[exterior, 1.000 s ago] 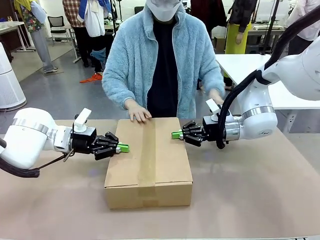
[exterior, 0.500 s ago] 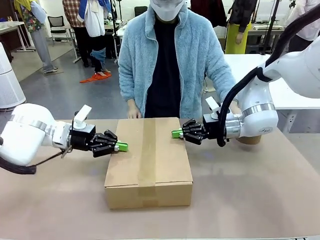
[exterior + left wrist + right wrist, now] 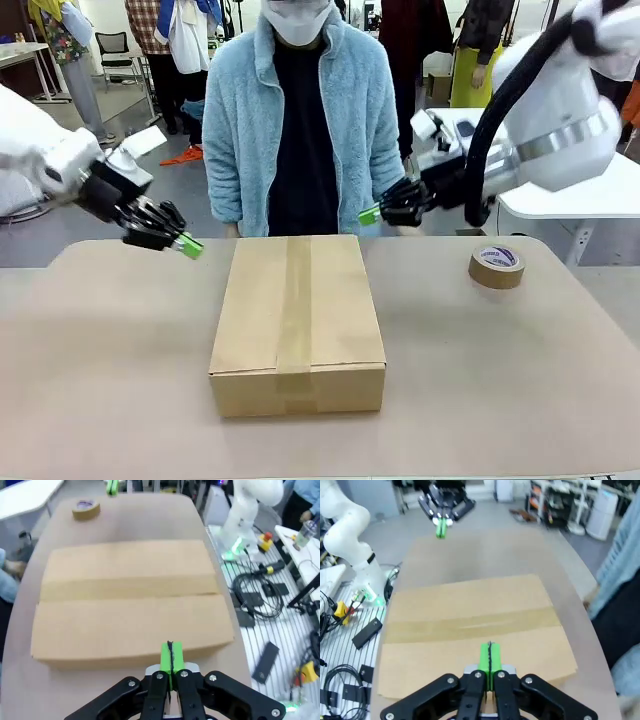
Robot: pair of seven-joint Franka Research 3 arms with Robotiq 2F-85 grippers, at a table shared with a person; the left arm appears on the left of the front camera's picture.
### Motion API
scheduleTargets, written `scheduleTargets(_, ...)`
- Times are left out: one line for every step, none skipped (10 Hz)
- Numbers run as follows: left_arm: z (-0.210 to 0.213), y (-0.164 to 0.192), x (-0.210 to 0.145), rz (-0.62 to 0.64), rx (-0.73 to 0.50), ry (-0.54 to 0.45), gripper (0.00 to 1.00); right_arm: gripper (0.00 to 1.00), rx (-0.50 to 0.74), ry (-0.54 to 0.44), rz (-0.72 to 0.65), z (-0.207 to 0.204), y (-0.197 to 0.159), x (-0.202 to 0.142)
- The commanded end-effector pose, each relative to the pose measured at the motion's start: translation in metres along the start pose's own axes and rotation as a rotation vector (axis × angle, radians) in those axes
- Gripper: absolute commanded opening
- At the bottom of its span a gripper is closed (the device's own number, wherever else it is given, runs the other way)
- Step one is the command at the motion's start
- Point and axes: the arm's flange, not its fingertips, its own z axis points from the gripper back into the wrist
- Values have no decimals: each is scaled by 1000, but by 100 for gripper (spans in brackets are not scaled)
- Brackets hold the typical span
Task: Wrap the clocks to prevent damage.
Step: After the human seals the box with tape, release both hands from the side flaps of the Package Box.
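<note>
A closed cardboard box (image 3: 298, 320), sealed with brown tape along its top, sits mid-table; the clocks are hidden from view. My left gripper (image 3: 190, 247) hangs shut and empty in the air above the table, left of the box's far corner. My right gripper (image 3: 369, 215) is shut too, holding nothing, raised above the box's far right corner in front of the person's sleeve. In the left wrist view the shut green pads (image 3: 171, 656) point at the box (image 3: 131, 592). In the right wrist view the shut pads (image 3: 489, 656) hover over the box (image 3: 475, 630), with the left gripper (image 3: 441, 531) beyond.
A roll of brown tape (image 3: 497, 266) lies on the table at the right, also seen as the tape roll (image 3: 85, 509). A person in a light blue fleece (image 3: 300, 120) stands at the far edge. The brown table (image 3: 500, 380) is bare around the box.
Both grippers have lifted up and away from the box's sides, the left swinging out to the left. The person has pulled one hand off the box. The tape roll has come into sight.
</note>
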Motion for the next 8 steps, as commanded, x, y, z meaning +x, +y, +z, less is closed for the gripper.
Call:
scheduleTargets(30,-14,16,30,1,104,0,1,-18,183,-63,23,28,33)
scheduleTargets(48,-25,23,46,34,125,0,1,-51,211,-65,35,41,51)
scheduleTargets(63,-35,30,58,61,166,0,1,-56,245,-82,44,55,64)
scheduleTargets(78,-45,36,58,87,185,0,1,-44,301,-129,47,66,70)
scheduleTargets(88,-51,36,69,115,191,0,1,-7,343,-196,50,72,71)
scheduleTargets(92,-53,34,65,120,193,0,1,22,362,-219,50,71,69)
scheduleTargets(82,-45,35,42,103,171,0,1,39,364,-236,52,65,64)
scheduleTargets(82,-45,35,42,103,171,0,1,93,363,-265,52,51,53)
